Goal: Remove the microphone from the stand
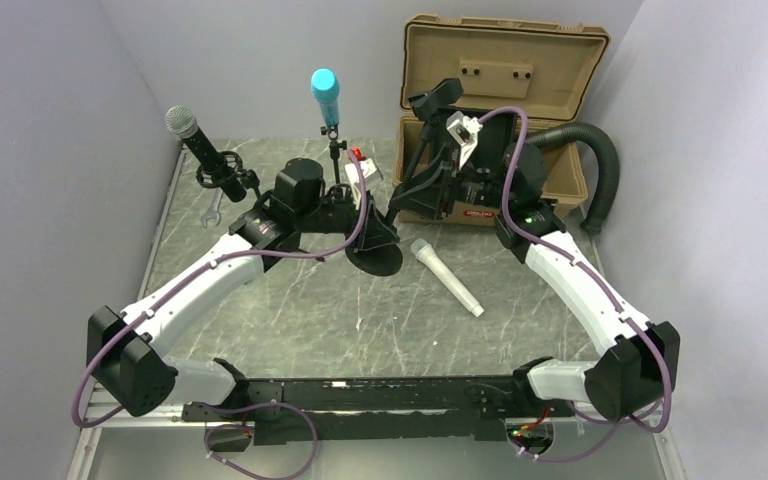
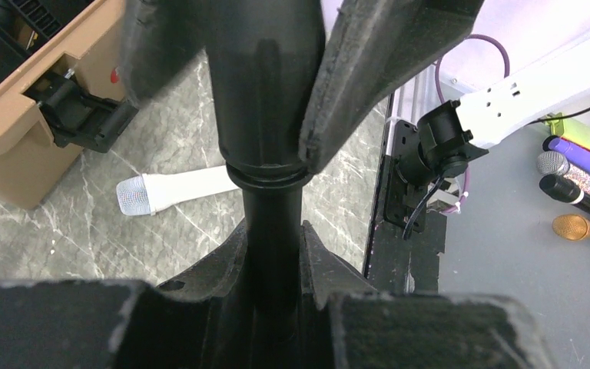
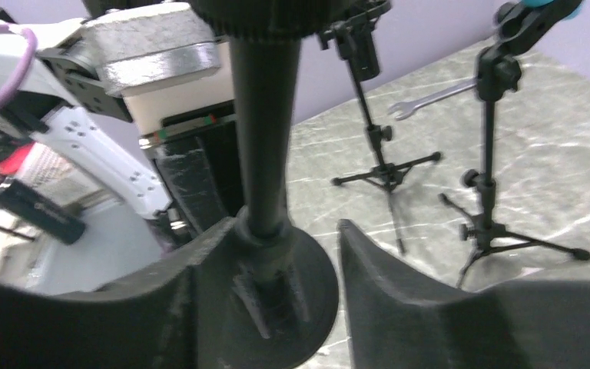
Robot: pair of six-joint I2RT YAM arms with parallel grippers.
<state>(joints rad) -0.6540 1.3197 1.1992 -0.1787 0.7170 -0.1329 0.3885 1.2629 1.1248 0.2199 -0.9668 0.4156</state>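
A black stand with a round base (image 1: 375,258) is held in the air above mid-table, its pole (image 2: 273,223) leaning toward the back right. My left gripper (image 1: 368,208) is shut on the thin part of the pole; its fingers (image 2: 330,269) press both sides. My right gripper (image 1: 412,188) is open around the same pole (image 3: 265,154) above the base (image 3: 315,300), with a gap on one side. A white microphone (image 1: 446,278) lies flat on the table right of the base and also shows in the left wrist view (image 2: 173,191). The clip (image 1: 436,98) at the stand's top looks empty.
A blue microphone (image 1: 325,90) and a black one with a silver head (image 1: 192,135) sit on tripod stands at the back. A wrench (image 1: 212,208) lies back left. An open tan case (image 1: 505,60) and a black hose (image 1: 600,160) are at the back right.
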